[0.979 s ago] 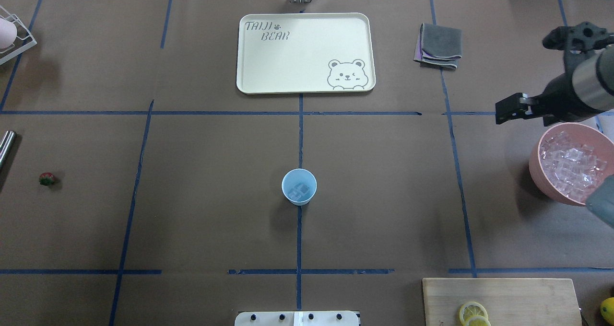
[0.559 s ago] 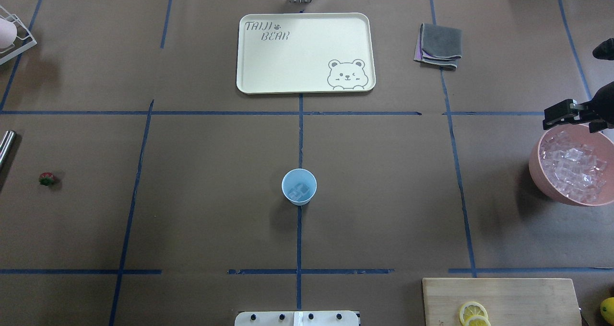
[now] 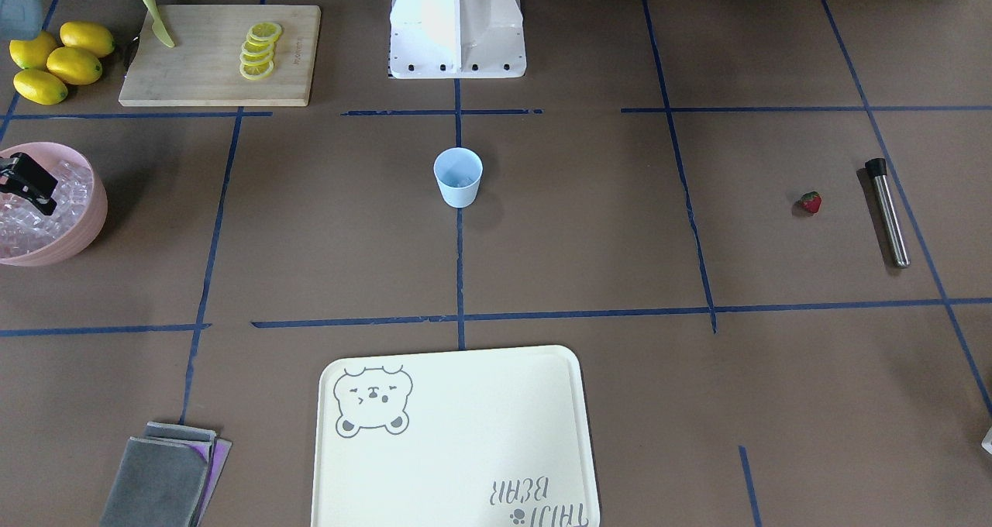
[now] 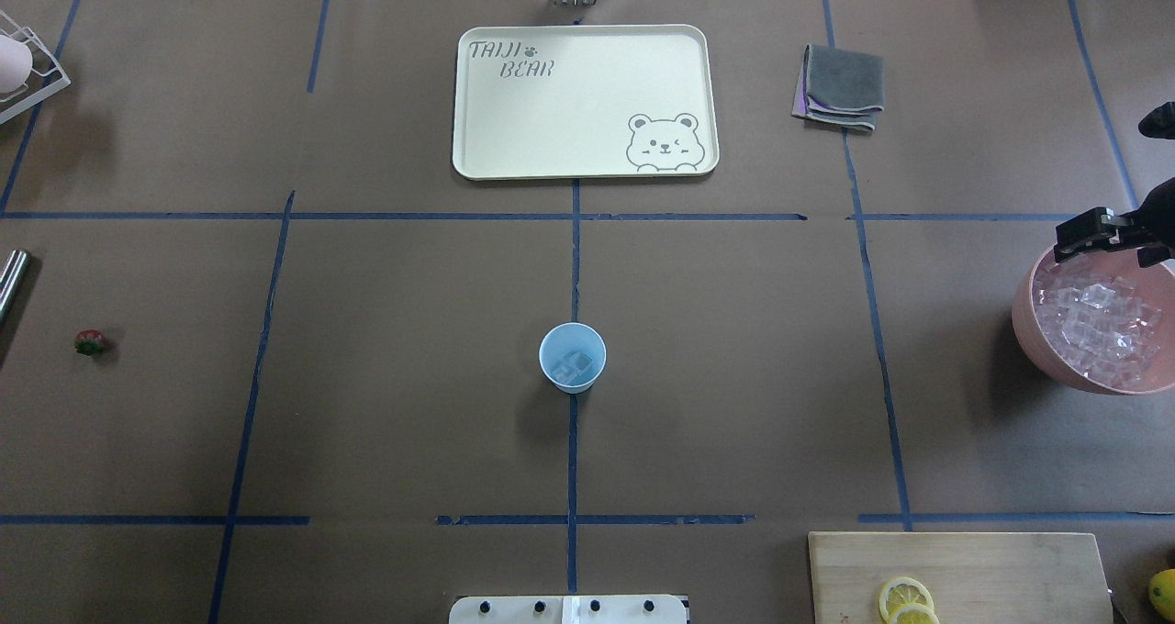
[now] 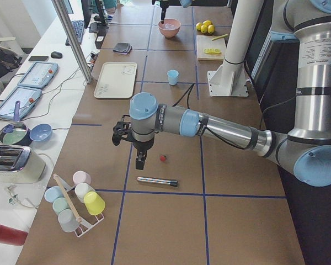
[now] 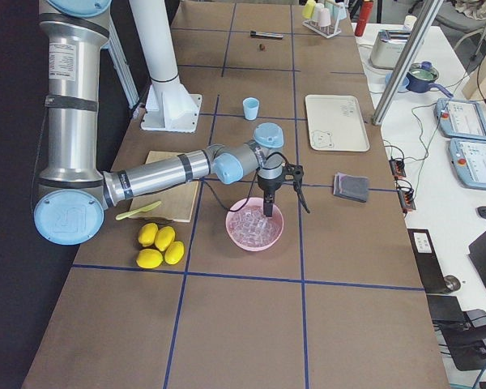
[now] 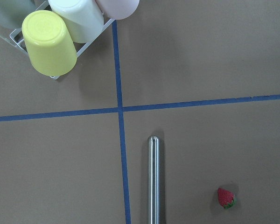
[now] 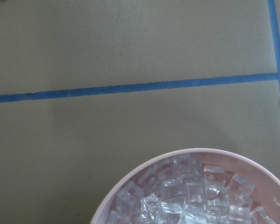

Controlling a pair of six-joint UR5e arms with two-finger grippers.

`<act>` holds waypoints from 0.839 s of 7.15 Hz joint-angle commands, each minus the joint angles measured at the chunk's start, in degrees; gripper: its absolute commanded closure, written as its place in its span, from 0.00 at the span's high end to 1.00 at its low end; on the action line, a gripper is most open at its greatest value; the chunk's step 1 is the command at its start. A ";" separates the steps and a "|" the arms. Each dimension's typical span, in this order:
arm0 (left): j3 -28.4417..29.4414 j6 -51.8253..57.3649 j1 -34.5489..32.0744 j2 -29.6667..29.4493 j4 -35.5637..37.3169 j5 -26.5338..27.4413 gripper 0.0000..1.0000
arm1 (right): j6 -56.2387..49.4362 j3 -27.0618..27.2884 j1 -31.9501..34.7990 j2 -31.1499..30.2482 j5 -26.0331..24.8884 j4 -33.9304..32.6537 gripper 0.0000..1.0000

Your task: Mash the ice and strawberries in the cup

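Pulled back toward the right edge of the overhead frame within the last second, right gripper (image 4: 1092, 236) now poised above the upper-left rim of the pink bowl (image 4: 1021, 317), over the heaped ice (image 4: 1097, 326). Its fingers stand apart.

Nearest the robot, bottom right of the overhead frame: cutting board (image 4: 991, 573) with lemon slices (image 4: 904, 598).

Further up, at centre: cup (image 4: 572, 357) upright on the counter (image 4: 413, 404), a few pieces of ice at its bottom, no fruit inside.

Far left at about the same depth: strawberry (image 4: 89, 342) lying on the counter, well apart from the cup, near the steel muddler (image 3: 887, 213). Left gripper (image 5: 139, 162) hanging near both in the left side view only, so cannot tell its state.

Farthest, top centre: bear tray (image 4: 569, 110) and a folded cloth (image 4: 840, 87).

Judged to be the loading step, mashing not yet begun. Next move likely calls for lowering into the heap, closing on a single cube without scattering its neighbours, then carrying it across to the cup; strawberry and muddler to follow.
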 commanded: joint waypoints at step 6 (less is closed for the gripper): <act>-0.56 -0.09 0.00 -0.18 0.00 0.10 1.00 | -0.66 -4.26 -0.19 -0.69 0.40 0.34 0.72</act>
